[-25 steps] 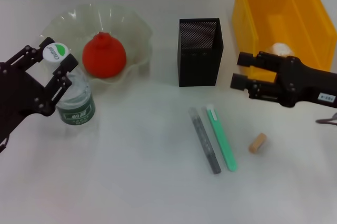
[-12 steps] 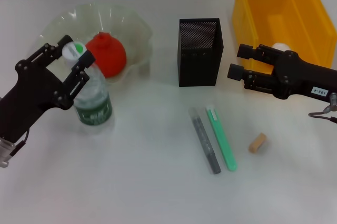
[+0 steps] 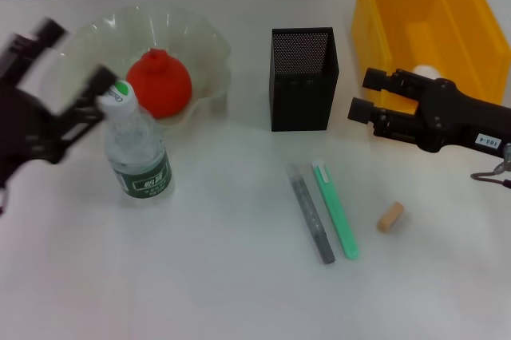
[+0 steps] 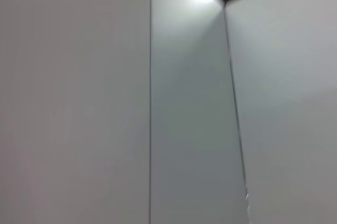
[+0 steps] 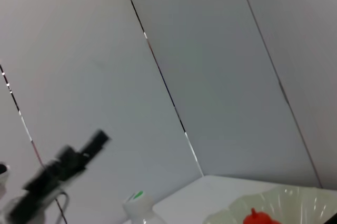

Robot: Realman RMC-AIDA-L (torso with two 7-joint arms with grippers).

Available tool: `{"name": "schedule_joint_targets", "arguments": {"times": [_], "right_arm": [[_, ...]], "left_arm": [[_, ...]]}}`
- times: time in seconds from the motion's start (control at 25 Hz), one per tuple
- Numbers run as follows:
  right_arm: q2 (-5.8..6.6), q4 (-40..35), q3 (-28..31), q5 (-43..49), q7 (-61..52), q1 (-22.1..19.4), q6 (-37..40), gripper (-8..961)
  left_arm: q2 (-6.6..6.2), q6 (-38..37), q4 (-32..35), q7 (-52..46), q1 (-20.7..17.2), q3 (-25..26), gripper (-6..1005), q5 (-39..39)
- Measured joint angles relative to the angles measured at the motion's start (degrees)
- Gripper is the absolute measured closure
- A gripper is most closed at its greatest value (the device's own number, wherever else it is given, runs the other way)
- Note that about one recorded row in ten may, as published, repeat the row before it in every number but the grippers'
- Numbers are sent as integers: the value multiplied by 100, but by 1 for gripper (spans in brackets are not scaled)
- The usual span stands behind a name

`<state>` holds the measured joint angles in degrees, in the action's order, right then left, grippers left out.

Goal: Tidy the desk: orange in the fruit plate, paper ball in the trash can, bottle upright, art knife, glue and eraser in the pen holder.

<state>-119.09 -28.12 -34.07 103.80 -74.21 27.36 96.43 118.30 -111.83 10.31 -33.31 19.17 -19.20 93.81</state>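
The bottle (image 3: pixel 140 152) stands upright on the table in front of the fruit plate (image 3: pixel 204 37); its cap also shows in the right wrist view (image 5: pixel 138 199). The orange (image 3: pixel 160 83) lies in the plate. My left gripper (image 3: pixel 76 54) is open and empty, just left of the bottle's cap and apart from it. My right gripper (image 3: pixel 366 94) is open and empty, between the pen holder (image 3: pixel 302 78) and the trash can (image 3: pixel 415 5). The paper ball (image 3: pixel 425 74) lies in the trash can. The glue (image 3: pixel 311 214), art knife (image 3: pixel 335 208) and eraser (image 3: pixel 390 217) lie on the table.
The glue and art knife lie side by side in front of the pen holder, with the eraser to their right. The left wrist view shows wall panels and a bright lamp. The right wrist view shows the orange (image 5: pixel 256 217) and my left arm (image 5: pixel 68 166) far off.
My left gripper carried the bottle right and forward, set it upright, let go and pulled back to the left. My right gripper hardly moved.
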Motion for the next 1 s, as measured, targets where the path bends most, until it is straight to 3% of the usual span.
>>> {"name": "schedule_joint_targets", "arguments": {"times": [0.12, 0.2, 0.36, 0.48, 0.64, 0.76, 0.8, 0.84, 0.88, 0.92, 1.0], "right_arm": [[0, -5, 31, -90, 0, -9, 4, 184], [4, -131, 35, -116, -91, -8, 8, 184], [125, -940, -189, 40, -1065, 81, 8, 184], [231, -2159, -745, 436, -2334, 116, 162, 184], [277, -4336, -1797, 1624, -4438, 292, 489, 184], [186, -5550, -2432, 2788, -5901, 666, 1011, 184], [88, -5994, -2872, 3553, -6717, 978, 1343, 184], [88, -5994, -2872, 3553, -6717, 978, 1343, 184], [3, -6191, -3471, 4279, -7290, 1267, 1512, 184], [3, -6191, -3471, 4279, -7290, 1267, 1512, 184], [-33, -6112, -4376, 4790, -7923, 1519, 1430, 184]], "left_arm": [[-45, -333, 660, -1033, -90, 125, 243, -19], [-123, -320, 1155, -1674, -127, -86, 184, 49], [-563, -314, 1715, -2253, -202, -1372, 185, 438], [-727, -300, 1934, -2293, -273, -2289, 185, 592], [-691, -244, 2137, -2304, -272, -2445, 186, 1151], [-653, -119, 2153, -2306, -256, -2408, 187, 1331], [-650, -15, 2133, -2306, -259, -2407, 187, 1333], [-650, -15, 2133, -2306, -259, -2407, 187, 1333], [-645, 28, 2121, -2307, -259, -2409, 188, 1335], [-638, 76, 2111, -2310, -259, -2410, 188, 1337], [-601, 219, 2101, -2312, -265, -2435, 188, 1348]]}}
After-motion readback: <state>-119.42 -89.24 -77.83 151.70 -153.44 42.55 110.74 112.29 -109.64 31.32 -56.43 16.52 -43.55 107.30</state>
